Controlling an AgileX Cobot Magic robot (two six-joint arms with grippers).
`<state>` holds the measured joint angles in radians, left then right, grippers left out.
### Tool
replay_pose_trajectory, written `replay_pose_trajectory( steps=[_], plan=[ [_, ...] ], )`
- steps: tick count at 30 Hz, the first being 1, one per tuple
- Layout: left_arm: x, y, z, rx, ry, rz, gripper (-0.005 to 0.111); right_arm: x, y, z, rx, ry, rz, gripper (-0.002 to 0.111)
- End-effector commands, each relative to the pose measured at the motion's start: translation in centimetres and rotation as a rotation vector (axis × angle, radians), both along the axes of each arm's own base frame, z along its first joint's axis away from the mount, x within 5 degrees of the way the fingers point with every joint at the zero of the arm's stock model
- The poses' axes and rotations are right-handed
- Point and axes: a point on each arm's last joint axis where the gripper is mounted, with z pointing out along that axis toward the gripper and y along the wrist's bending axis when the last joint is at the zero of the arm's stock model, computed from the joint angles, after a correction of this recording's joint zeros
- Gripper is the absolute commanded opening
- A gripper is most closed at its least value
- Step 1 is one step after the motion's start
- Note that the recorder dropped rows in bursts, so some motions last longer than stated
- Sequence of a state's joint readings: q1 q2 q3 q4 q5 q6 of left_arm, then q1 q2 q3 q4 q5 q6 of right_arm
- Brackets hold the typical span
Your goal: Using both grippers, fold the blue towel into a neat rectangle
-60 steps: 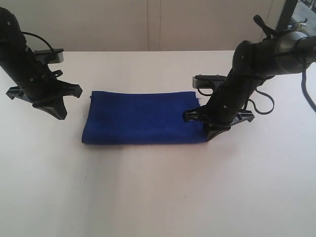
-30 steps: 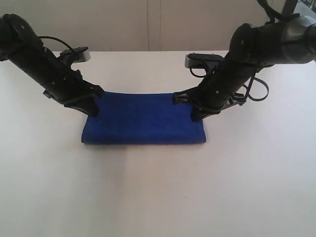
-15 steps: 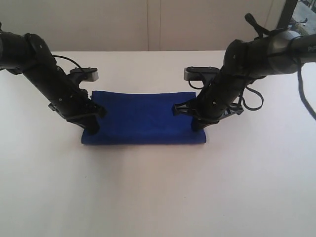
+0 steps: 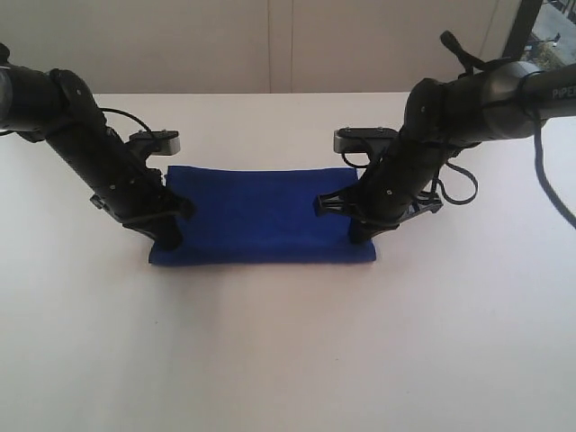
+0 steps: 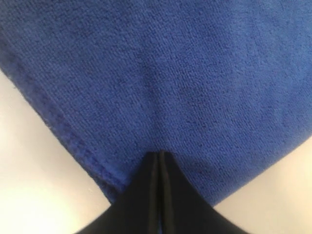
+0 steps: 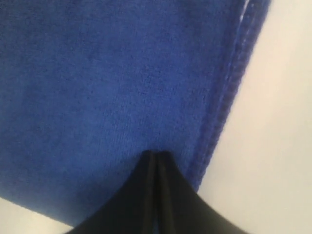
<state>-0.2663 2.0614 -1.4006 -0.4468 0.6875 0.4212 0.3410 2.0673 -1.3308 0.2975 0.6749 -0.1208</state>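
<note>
The blue towel (image 4: 261,216) lies flat on the white table (image 4: 288,360), a little toward 12 o'clock from the table's middle in the exterior view. Its long sides run from 9 o'clock to 3 o'clock. It is a deep royal blue with a soft, fuzzy terry nap. From above it reads as a wide, tidy rectangle with fairly straight edges and square corners. The edge at 6 o'clock looks slightly thick and rounded. Close up, the pile is fine and even, and a stitched, ribbed hem runs along the short edge at each end. At the right end two hem lines sit one on the other, so the cloth is layered there. The left gripper (image 4: 167,236) comes down at the towel's 8 o'clock corner, just inside the hem. Its black fingers (image 5: 141,195) are pressed together with only a thin dark seam between them, and the tips touch the cloth. The right gripper (image 4: 360,234) stands at the 4 o'clock corner in the same way, its jaws closed to a hairline and its tips on the nap beside the doubled hem. Whether the left pair has cloth nipped between its tips cannot be told; the right pair holds none. Both arms lean inward over the towel's short ends, well apart from each other.
</note>
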Motion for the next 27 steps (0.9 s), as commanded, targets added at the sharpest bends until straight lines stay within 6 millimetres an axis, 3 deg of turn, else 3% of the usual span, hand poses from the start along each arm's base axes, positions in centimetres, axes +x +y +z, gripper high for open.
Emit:
replay_pose_trajectory(
  steps=[1, 12, 27],
  plan=[
    [-0.3, -0.1, -0.6, 0.008, 0.035, -0.012, 0.0, -0.3, -0.3, -0.1, -0.019, 0.021, 0.003, 0.0],
    [-0.3, -0.1, -0.6, 0.008, 0.037, -0.01, 0.0, -0.5, 2.7, 2.2, 0.288, -0.026, 0.048, 0.0],
    [-0.3, -0.2, -0.5, -0.004, 0.039, -0.001, 0.0, -0.7, 5.7, 0.9, 0.374, -0.026, 0.033, 0.0]
  ],
)
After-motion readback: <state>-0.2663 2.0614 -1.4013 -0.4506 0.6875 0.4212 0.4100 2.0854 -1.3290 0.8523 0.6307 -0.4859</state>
